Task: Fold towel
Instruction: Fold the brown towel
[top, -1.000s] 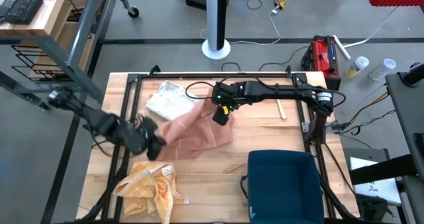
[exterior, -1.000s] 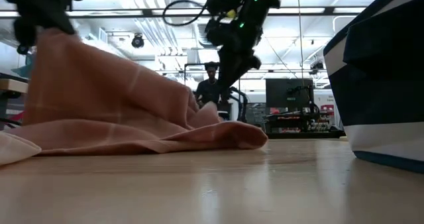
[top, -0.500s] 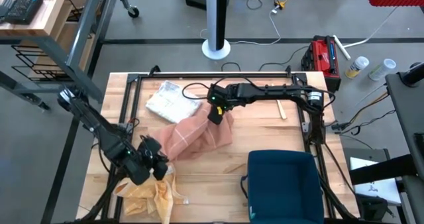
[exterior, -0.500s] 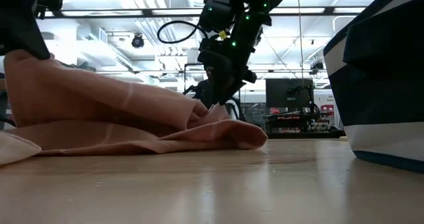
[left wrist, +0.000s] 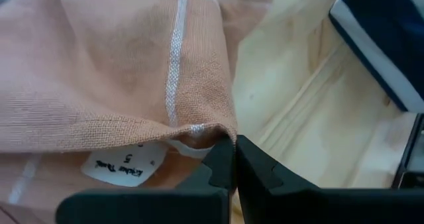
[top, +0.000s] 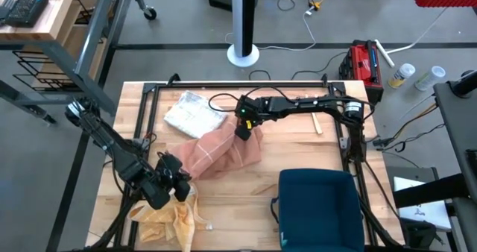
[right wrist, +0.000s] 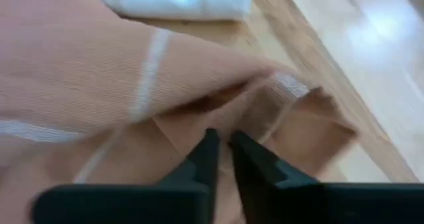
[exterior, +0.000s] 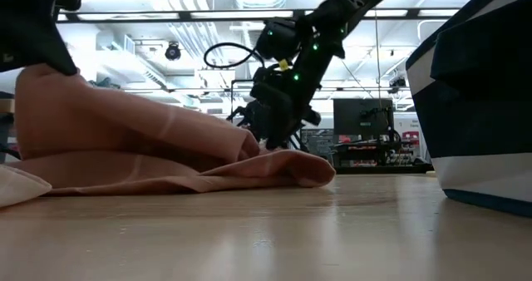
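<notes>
The pink towel (top: 220, 151) lies bunched at the table's middle, its underside on the wood. It also shows in the low view (exterior: 150, 148). My left gripper (top: 173, 179) is at the towel's near left end and is shut on it; the left wrist view shows the fingers (left wrist: 233, 159) together. My right gripper (top: 242, 130) stands at the towel's far right end. It slants down, and its fingers (right wrist: 222, 144) are closed on a raised fold. My left gripper pinches the towel's hemmed corner (left wrist: 213, 134), next to the white label (left wrist: 116, 168), between its two fingertips. It comes slanting down from the table's left. That end is held up off the table (exterior: 41, 77); the rest slopes down onto the wood. My right gripper has a raised fold of the towel's far right end (right wrist: 255, 114) between its fingertips. It comes slanting down from the table's right. One layer or several, I cannot tell. The cloth around the fold rests on the table.
A white folded cloth (top: 192, 112) lies far left of the towel. A crumpled yellow cloth (top: 168, 211) lies by the near left edge, under my left arm. A dark blue bin (top: 320, 207) stands near right. A small wooden stick (top: 316, 122) lies far right.
My left gripper has carried its towel corner down and toward the table's near edge, then kept still. The towel's left part, which stood high, now slopes lower. My right gripper has sunk onto the towel's far right end.
</notes>
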`<act>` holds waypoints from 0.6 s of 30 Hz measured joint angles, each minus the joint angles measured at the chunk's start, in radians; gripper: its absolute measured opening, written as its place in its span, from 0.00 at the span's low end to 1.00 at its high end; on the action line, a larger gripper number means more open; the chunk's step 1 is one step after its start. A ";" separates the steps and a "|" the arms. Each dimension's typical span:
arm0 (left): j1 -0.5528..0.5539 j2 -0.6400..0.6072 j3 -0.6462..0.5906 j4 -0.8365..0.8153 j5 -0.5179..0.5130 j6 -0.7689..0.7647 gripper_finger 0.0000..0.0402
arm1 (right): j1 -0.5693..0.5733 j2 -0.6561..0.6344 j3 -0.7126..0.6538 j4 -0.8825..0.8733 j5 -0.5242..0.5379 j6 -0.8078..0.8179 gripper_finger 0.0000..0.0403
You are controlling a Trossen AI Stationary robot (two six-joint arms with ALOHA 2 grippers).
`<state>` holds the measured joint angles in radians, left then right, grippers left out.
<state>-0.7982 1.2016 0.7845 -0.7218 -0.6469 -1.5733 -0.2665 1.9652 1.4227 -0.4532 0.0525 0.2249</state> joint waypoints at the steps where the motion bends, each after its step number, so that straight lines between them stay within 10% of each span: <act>1: 0.000 0.000 0.000 -0.001 -0.014 0.000 0.00 | 0.004 -0.001 -0.013 0.026 -0.004 -0.011 0.02; 18: 0.000 0.007 -0.002 -0.002 -0.153 0.000 0.00 | 0.117 -0.323 -0.054 -0.096 0.092 -0.042 0.00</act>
<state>-0.7982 1.2082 0.7830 -0.7235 -0.7998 -1.5729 -0.1497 1.6424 1.3690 -0.5492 0.1449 0.1825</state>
